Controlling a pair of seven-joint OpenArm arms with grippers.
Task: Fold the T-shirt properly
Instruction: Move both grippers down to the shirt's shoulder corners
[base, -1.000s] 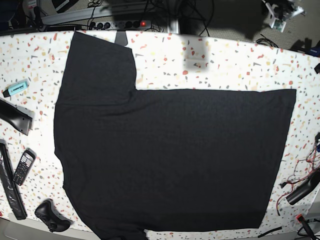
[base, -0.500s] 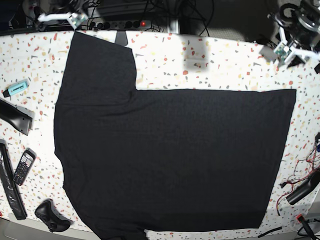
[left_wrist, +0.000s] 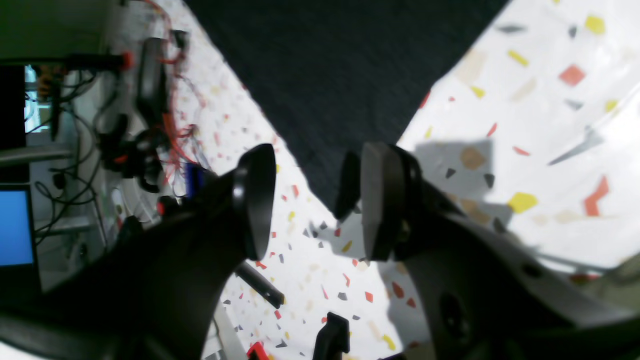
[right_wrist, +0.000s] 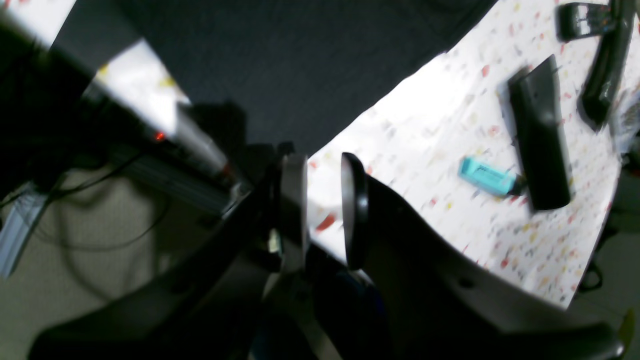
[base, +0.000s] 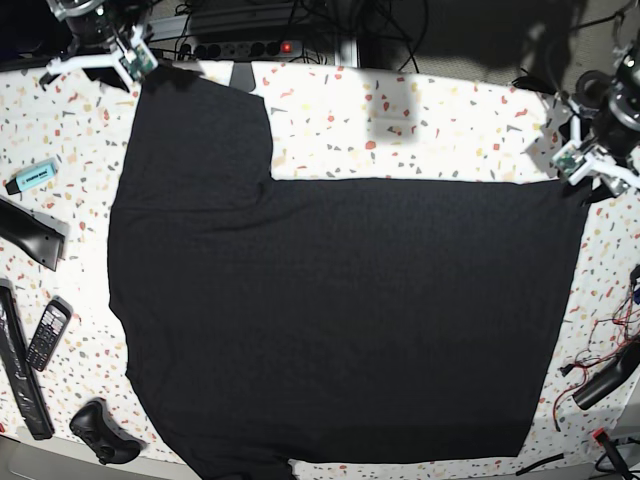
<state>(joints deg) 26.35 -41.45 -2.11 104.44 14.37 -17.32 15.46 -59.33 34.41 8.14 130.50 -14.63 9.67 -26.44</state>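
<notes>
Black T-shirt: plain dark cloth, no print or lettering showing.
Turquoise highlighter pen: dark marking on its barrel, too small to read; blurred in the right wrist view.
Black keypad handset: rows of pale keys, no digits legible.
Readable text overall: none.

Base looks straight down; wrist views close, sharing T-shirt corners.

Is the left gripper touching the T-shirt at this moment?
Apart. In the left wrist view the left gripper is open, and bare table shows between its fingers just beyond the T-shirt corner.
</notes>
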